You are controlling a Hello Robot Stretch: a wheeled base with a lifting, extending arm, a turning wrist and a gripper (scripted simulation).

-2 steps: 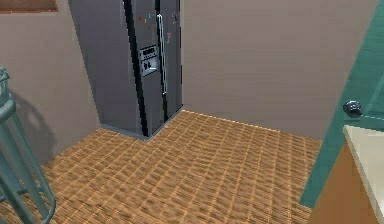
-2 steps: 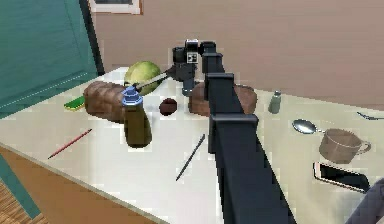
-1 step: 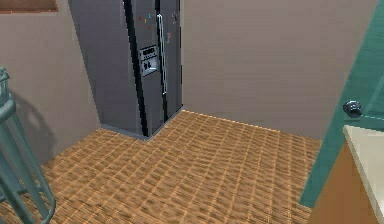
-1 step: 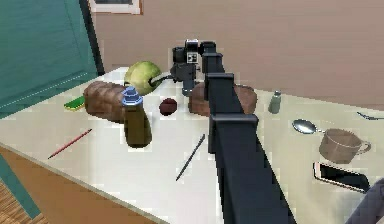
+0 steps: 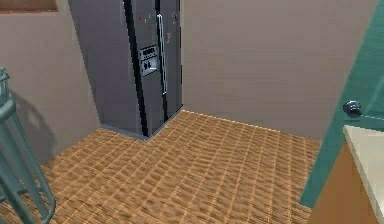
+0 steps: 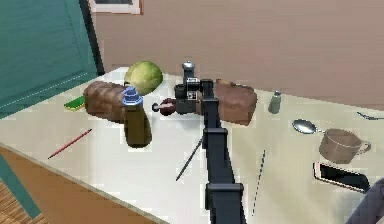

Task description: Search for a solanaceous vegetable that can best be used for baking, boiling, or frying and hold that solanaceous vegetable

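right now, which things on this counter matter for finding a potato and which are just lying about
Job: gripper, out over the counter; I cannot tell whether it holds anything.
Lying about: green round vegetable, left brown loaf, right brown loaf, bottle, shaker, spoon, mug, phone.

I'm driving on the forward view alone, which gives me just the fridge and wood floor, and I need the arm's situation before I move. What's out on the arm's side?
Observer: A pale table, with the arm stretched out over it.
Operator: Where is the end effector?
Observer: In the arm side view the end effector shows between a left brown block and a right brown block. I cannot tell whether it holds anything.
Operator: Anything round nearby?
Observer: A green-yellow ball lies behind the left brown block.
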